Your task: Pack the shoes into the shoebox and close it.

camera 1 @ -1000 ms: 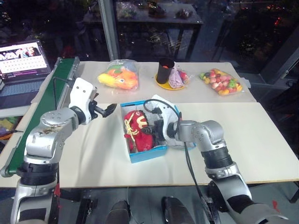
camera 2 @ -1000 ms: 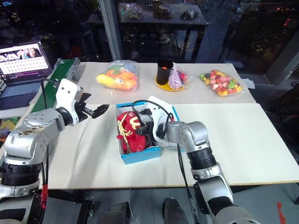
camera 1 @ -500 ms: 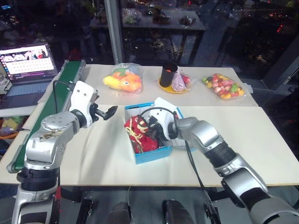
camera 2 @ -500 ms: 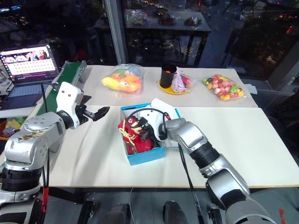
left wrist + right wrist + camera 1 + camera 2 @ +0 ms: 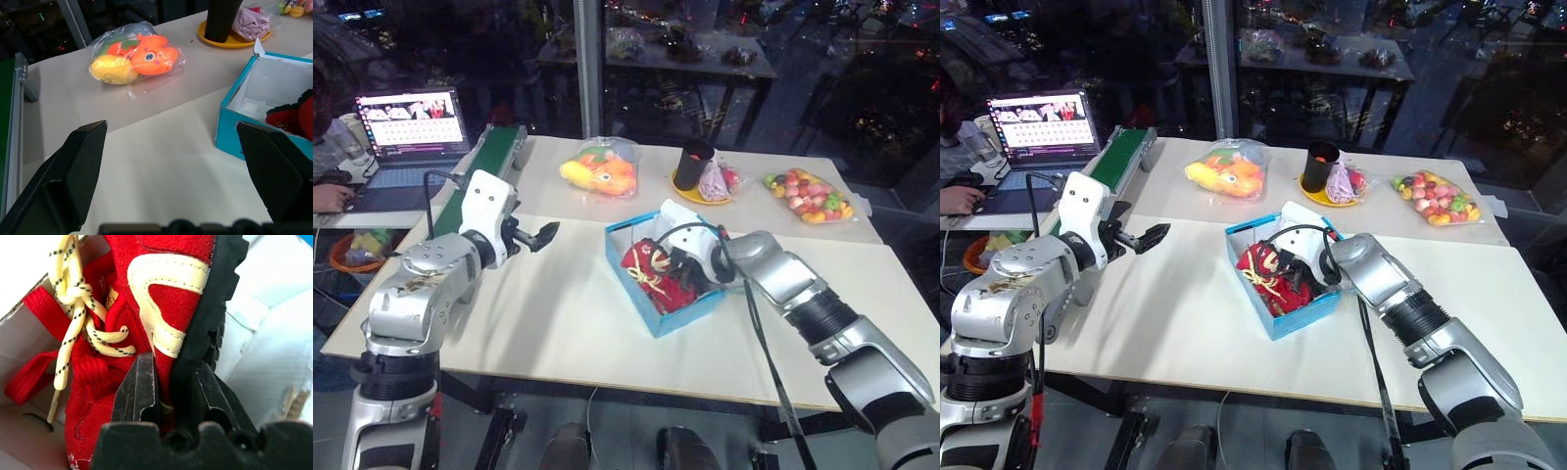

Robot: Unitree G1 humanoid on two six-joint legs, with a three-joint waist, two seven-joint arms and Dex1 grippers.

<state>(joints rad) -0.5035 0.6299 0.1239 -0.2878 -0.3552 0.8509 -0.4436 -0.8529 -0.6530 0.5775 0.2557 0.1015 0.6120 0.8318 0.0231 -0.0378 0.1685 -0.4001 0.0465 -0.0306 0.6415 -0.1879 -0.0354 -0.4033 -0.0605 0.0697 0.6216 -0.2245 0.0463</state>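
Here the right gripper (image 5: 168, 399) has its fingers clamped on the sole edge of the shoes (image 5: 658, 274), which sit in the shoebox (image 5: 651, 318) at frame centre on the tabletop (image 5: 568, 313). Left of it, the left gripper (image 5: 540, 235) hovers, fingers wide apart.

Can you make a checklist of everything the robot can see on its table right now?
Surface: pale table, two tops pushed together.
Job's things: red shoes lie inside the open blue shoebox; lid not shut.
Clutter: bag of toy fruit, black cup on a yellow plate, pink bag, bag of small colourful fruit.
Grippers: left gripper open, above the table beside the box; right gripper shut on a shoe's side and sole, in the box.
Cables: black cable along the right arm.
Surroundings: laptop, green conveyor, a person's hand.
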